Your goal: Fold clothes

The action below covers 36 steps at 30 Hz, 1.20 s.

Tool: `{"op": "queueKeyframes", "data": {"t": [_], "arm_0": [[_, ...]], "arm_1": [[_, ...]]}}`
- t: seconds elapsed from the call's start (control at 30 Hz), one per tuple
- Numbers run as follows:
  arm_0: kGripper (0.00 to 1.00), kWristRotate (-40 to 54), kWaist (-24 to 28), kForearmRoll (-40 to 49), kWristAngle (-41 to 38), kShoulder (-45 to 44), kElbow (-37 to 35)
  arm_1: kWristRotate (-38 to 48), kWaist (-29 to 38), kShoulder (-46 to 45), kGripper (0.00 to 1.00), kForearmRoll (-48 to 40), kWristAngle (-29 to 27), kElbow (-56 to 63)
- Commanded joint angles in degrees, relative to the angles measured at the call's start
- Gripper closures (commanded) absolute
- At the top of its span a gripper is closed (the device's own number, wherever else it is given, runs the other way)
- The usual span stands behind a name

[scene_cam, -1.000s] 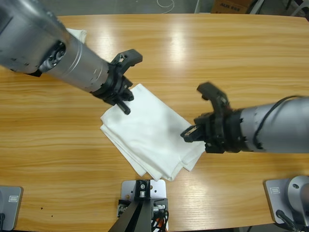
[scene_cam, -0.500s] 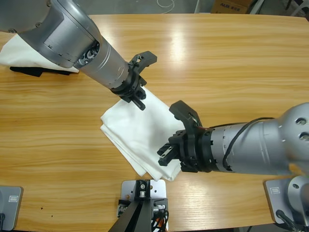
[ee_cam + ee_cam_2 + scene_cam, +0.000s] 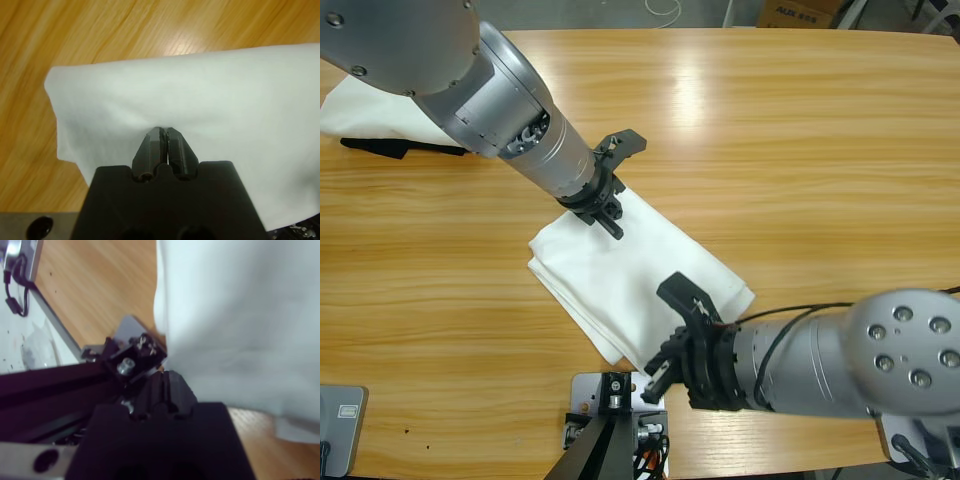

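We see two thick silver-grey metal arms, the upper one (image 3: 490,90) ribbed near its black wrist, the lower one (image 3: 840,365) carrying a round end cap with small screws, a thin black cable, and black two-jawed grippers.

Folded T-shirt (image 3: 630,275) lies mid-counter (image 3: 800,130), near the front edge. Left gripper (image 3: 615,190) sits at its far corner, coming in from the upper left. Right gripper (image 3: 670,335) is over its near edge, reaching in from the lower right. Second garment (image 3: 370,105) lies at the far left, well apart.
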Motion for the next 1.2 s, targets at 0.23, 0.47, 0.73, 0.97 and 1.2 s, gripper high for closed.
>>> {"op": "queueKeyframes", "data": {"t": [0.23, 0.47, 0.73, 0.97, 1.2], "arm_0": [[1.000, -1.1, 0.2, -0.4, -0.8, 3.0, 0.7], [1.000, -1.0, 0.2, -0.3, -0.7, 0.6, 1.0], [1.000, -1.1, 0.1, 0.3, -0.7, 0.6, 1.2], [1.000, -0.9, 0.1, 0.5, -0.7, 0.7, 1.9], [1.000, -0.9, 0.5, 0.2, -0.8, 1.6, 2.1]], "arm_1": [[3.5, 1.5, 4.5, 1.000, -0.5, -0.9, 3.0], [-1.0, 1.5, -15.0, 1.000, 16.9, -3.2, -4.0], [-3.2, 1.2, -3.0, 1.000, 5.8, -2.4, -3.6], [-3.6, -0.2, 9.5, 1.000, -10.7, -3.2, 1.2], [-2.9, -0.4, 11.3, 1.000, -12.2, -3.5, 4.5]]}}
